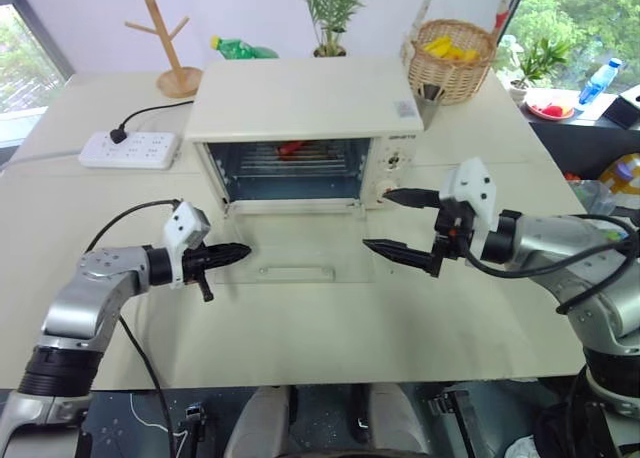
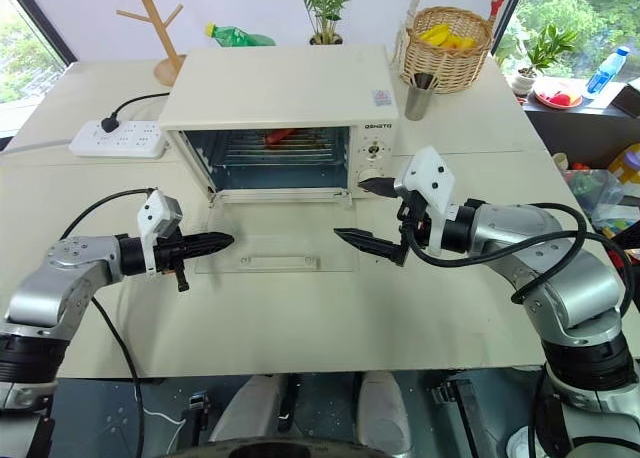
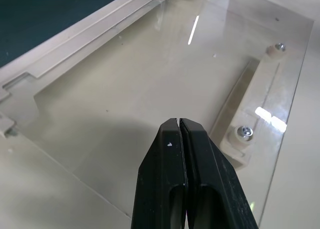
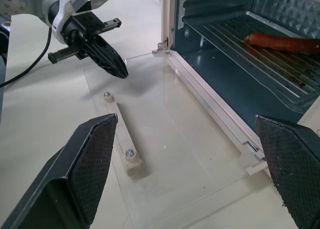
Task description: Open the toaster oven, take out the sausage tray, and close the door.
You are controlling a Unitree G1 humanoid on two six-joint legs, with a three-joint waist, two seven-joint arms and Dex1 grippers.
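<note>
1. We take this for a staged kitchen corner in an office or lab: a broad cream table (image 1: 300, 328) carries a boxy cream-white toaster oven (image 1: 300, 103).
2. Beyond the left claw (image 1: 228, 254) lies a white power strip (image 1: 130, 149).
3. Beyond the right claw (image 1: 395, 221) stands a woven wicker basket (image 1: 452, 63), with large windows behind showing trees.

The toaster oven (image 1: 300, 128) sits at upper centre of the frame, its door (image 1: 300, 246) folded flat onto the table (image 1: 480, 318) in front. A red sausage (image 1: 290, 147) lies inside. At left, the left gripper (image 1: 232, 253) hovers pinched closed beside the door; at right, the right gripper (image 1: 392, 222) spreads wide.
</note>
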